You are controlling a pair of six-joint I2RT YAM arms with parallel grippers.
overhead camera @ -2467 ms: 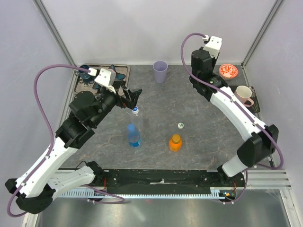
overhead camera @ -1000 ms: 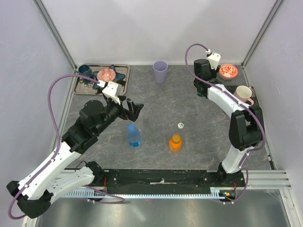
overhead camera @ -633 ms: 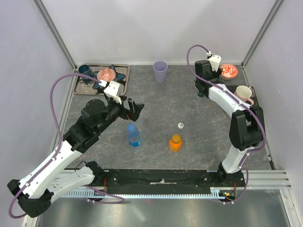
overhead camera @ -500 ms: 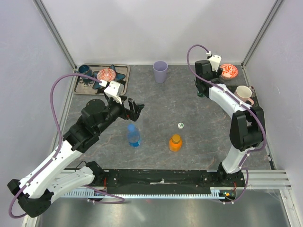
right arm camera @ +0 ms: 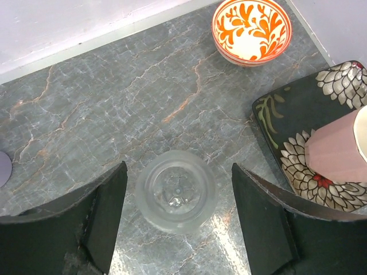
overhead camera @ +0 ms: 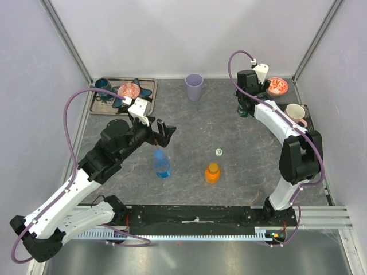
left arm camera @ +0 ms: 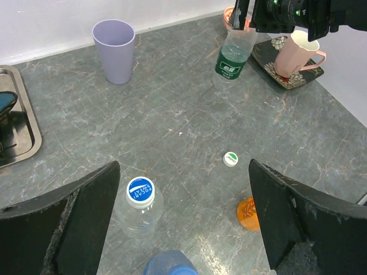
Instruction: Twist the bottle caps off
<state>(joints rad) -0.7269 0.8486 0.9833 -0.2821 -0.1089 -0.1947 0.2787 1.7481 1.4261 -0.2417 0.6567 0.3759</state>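
r gripper [right arm camera: 178, 175] spread round green-label bottle [right arm camera: 176, 200]; l gripper [left arm camera: 183, 172] spread wide.

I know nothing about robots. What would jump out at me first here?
Over a grey marbled table, the right gripper hangs open just above a clear, uncapped bottle at the far right. The left gripper hangs open over a second clear bottle with its blue-and-white cap on. In front of them stand a blue bottle and a short orange bottle, with a small white-and-green cap lying loose nearby.
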